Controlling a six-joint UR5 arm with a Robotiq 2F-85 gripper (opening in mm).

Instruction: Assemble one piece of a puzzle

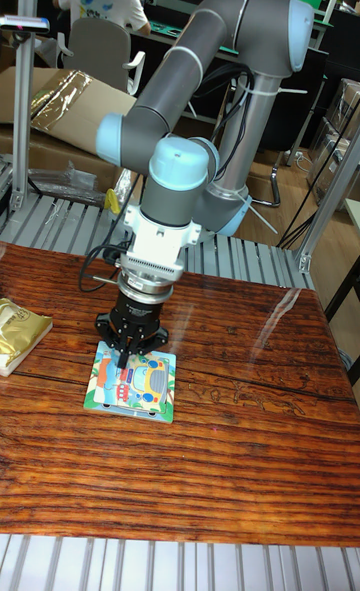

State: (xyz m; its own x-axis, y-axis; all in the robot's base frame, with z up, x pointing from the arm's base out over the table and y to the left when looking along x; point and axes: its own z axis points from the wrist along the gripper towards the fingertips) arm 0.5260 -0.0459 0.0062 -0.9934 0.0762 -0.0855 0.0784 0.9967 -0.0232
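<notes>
On the wooden bench (230, 451), the pincer (126, 355) hangs over the puzzle (132, 381); whether it pinches anything is unclear.

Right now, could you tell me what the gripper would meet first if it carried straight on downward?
Probably the puzzle board: the gripper points straight down over its left part, though actual contact is unclear.

One fixed camera, in a tall frame, stands in front of the wooden surface (230, 451) and looks across it from above at a slanting angle. The arm (200, 71) faces the lens from the far side of the surface, at middling distance; its whole reach fits the frame. The near edge of the surface lies at the bottom. Beyond the arm the view runs on to a seated person (100, 1), small and far off, back turned.
</notes>
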